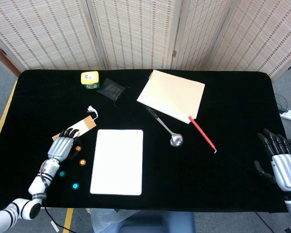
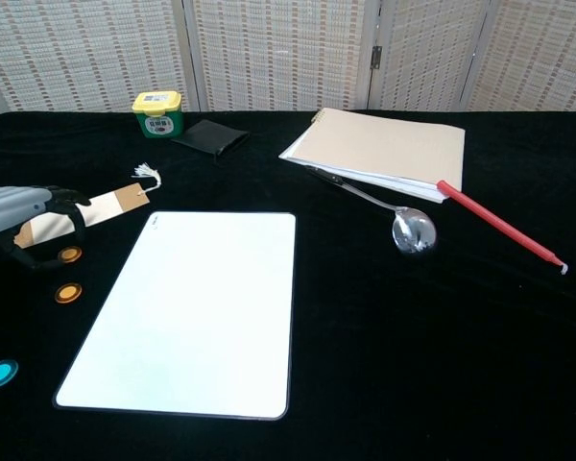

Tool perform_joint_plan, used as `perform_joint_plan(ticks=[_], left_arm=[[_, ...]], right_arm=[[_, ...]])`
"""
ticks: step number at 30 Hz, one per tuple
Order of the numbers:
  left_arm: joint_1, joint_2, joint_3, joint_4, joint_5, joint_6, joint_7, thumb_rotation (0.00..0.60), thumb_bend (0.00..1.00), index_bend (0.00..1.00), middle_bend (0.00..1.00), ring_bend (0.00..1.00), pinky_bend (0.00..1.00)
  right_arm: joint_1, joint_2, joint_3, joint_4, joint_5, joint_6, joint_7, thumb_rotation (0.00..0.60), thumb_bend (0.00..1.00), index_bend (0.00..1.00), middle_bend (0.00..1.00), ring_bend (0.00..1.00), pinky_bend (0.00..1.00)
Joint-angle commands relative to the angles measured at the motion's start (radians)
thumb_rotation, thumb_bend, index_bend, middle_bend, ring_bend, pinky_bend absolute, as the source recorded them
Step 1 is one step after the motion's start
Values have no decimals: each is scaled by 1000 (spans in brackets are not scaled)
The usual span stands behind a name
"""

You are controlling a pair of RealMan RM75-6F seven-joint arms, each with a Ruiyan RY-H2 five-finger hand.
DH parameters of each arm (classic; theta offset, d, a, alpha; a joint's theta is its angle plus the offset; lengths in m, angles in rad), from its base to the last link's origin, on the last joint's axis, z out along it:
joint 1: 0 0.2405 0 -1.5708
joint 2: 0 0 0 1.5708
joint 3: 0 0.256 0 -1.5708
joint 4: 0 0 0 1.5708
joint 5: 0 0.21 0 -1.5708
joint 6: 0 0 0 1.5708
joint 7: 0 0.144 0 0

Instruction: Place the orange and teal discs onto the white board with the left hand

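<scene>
Left robot hand (image 1: 62, 145) is low over the tabletop (image 1: 233, 107), just left of the white board (image 1: 117, 161), fingers curled loosely downward over the paper tag. It sits right by the farther orange disc, and in the chest view the thumb hooks round close to that disc, which looks like a line-up for a pick. Whether it touches the disc, I cannot tell.

Count the discs: two orange, the second orange disc (image 2: 68, 292) a little closer to the board's near end, and two teal, one teal disc (image 1: 62, 174) and another teal disc (image 1: 75, 186), all in a loose cluster left of the board. None is on the board yet, so the whole job lies ahead.

The paper tag (image 1: 87, 124) lies partly under the hand, just off the board's far-left corner.

Right robot hand (image 1: 283, 162) is parked well to the right of the board, fingers spread and empty. That fits a left-hand task.

Beyond the board: one spoon (image 1: 169, 132), one red candle (image 1: 202, 134), one notepad (image 1: 172, 94), one black pouch (image 1: 109, 90), one yellow-lidded jar (image 1: 89, 79).
</scene>
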Motion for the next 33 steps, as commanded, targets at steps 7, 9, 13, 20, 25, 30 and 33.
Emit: perform_joint_plan(ticks=[7, 9, 13, 20, 25, 30, 33], left_arm=[[-7, -15, 3, 17, -1, -9, -15, 600, 397, 435, 120, 0, 0], [-9, -18, 2, 21, -3, -12, -15, 600, 397, 435, 120, 0, 0], [-13, -22, 2, 25, -8, -21, -15, 600, 398, 442, 120, 0, 0], [-14, -29, 4, 37, -14, -27, -19, 600, 398, 472, 120, 0, 0], [-12, -32, 3, 49, -17, -24, -21, 600, 398, 474, 120, 0, 0], [-11, -40, -1, 68, -22, -22, -33, 600, 398, 492, 120, 0, 0], [-10, -46, -3, 79, -18, -12, -42, 600, 398, 535, 120, 0, 0]], right_arm=[[-2, 0, 0, -3, 5, 1, -2, 600, 443, 27, 23, 24, 0], [-4, 0, 0, -4, 6, 2, -4, 600, 443, 28, 23, 24, 0], [-6, 1, 0, -6, 8, 4, -6, 600, 442, 27, 23, 23, 0], [-7, 1, 1, -10, 12, 3, -10, 600, 443, 28, 23, 16, 0], [-5, 2, 2, -14, 12, 0, -14, 600, 443, 27, 23, 16, 0], [-4, 1, 2, -15, 12, -2, -16, 600, 443, 28, 23, 16, 0], [-5, 0, 2, -15, 12, -1, -17, 600, 443, 28, 23, 15, 0]])
